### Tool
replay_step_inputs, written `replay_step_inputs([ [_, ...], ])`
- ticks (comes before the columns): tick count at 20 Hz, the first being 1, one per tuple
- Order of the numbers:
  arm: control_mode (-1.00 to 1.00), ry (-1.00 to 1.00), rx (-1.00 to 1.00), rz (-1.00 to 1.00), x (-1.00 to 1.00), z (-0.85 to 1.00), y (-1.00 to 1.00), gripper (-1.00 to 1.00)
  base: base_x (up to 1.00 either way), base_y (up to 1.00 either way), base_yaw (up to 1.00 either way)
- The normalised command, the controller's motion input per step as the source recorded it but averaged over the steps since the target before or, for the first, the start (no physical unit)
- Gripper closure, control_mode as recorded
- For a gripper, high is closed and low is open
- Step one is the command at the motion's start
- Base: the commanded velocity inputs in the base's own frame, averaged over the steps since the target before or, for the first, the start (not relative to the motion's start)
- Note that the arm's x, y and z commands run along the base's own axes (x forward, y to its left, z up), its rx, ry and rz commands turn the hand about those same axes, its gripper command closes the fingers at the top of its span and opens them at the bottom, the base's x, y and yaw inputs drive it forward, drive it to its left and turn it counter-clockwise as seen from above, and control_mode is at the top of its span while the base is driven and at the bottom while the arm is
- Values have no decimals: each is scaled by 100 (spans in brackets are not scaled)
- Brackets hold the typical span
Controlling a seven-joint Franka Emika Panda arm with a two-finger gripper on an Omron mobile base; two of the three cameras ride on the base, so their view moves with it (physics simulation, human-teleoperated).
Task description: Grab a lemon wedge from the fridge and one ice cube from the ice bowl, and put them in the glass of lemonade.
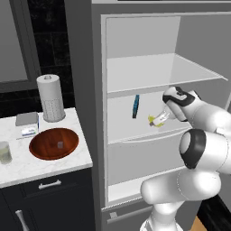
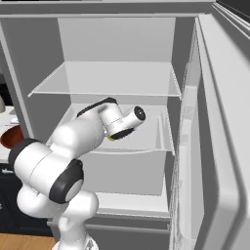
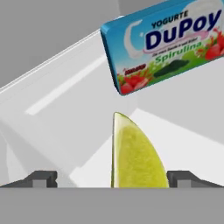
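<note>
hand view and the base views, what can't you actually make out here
- Lemon wedge: its lower end is cut off at the bottom of the hand view; in the right base view the arm hides nearly all of it.
- Gripper: just the tips of its open fingers show in the hand view.
- Yogurt box: right end cut by the hand view's edge.
- Ice cube in the bowl: too small to detail.

Fridge (image 1: 88, 67), door open: white middle shelf (image 1: 124, 128) carries one lemon wedge (image 1: 155, 120), yellow, and one slim blue yogurt packet (image 1: 136, 106) standing upright behind it, the two apart; the upper shelf (image 1: 153, 72) is also white. White marble counter (image 1: 49, 164) left of fridge carries the reddish-brown ice bowl (image 1: 54, 143), the glass of lemonade (image 1: 5, 152) at the left edge, a paper towel roll (image 1: 51, 98) at the back and a small grey-topped box with a white front.
</note>
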Motion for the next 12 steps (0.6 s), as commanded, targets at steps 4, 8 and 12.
replay_step_inputs([
  [4, -100, 0, 0, 3, 0, 0, 0, -100, 0, 0, 0],
  [8, -100, 0, 0, 0, 1, -12, 0, -100, 0, 0, 0],
  [12, -100, -5, 0, -2, 0, -32, 0, -100, 0, 0, 0],
])
